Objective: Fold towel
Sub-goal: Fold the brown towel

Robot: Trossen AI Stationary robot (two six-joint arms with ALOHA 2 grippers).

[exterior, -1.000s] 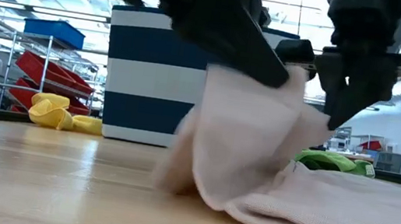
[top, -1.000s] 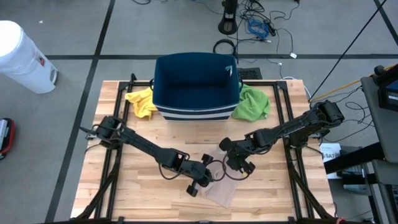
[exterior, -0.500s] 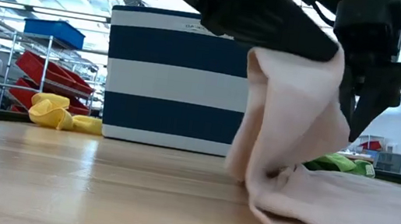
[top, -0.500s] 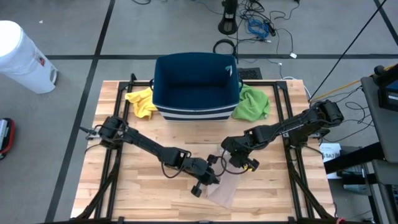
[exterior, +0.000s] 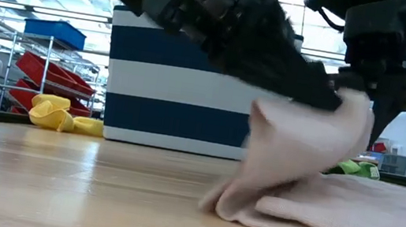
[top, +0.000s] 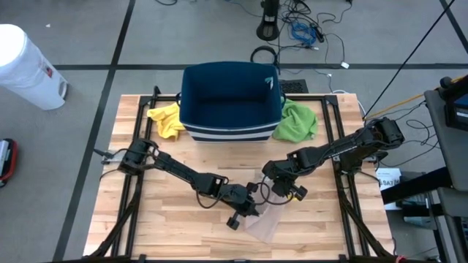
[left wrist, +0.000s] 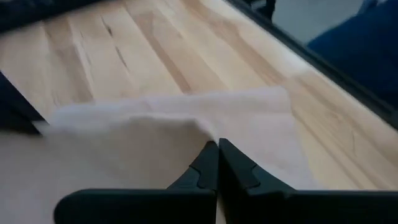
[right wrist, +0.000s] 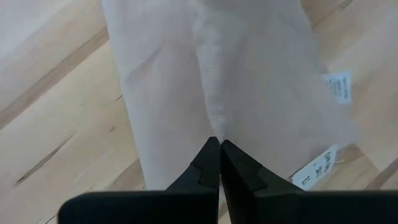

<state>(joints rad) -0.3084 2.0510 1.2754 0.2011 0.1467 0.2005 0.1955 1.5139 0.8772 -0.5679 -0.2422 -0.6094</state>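
A navy bin (top: pixel 231 98) with white stripes on its near wall stands at the far middle of the wooden worktop (top: pixel 164 212); from above its interior shows only dark lining, and no contents can be made out. A yellow cloth (top: pixel 167 120) lies against the bin's left side and a green cloth (top: pixel 296 120) against its right side, both on the worktop, outside the bin.

The pale pink towel (top: pixel 265 220) lies on the near middle of the worktop, right of centre. In the overhead view its long axis runs diagonally, from the near-left end up toward the two hands. In the low view the right part lies flat, while one edge is lifted and doubled over, forming a rounded fold on the left.

The left hand (top: pixel 248 207) is at the towel's lifted edge, fingers closed and pinching the fabric, as its wrist view confirms. The right hand (top: pixel 281 191) is just beside it, fingers likewise closed on a ridge of the towel. A white label (right wrist: pixel 339 84) shows at the towel's edge
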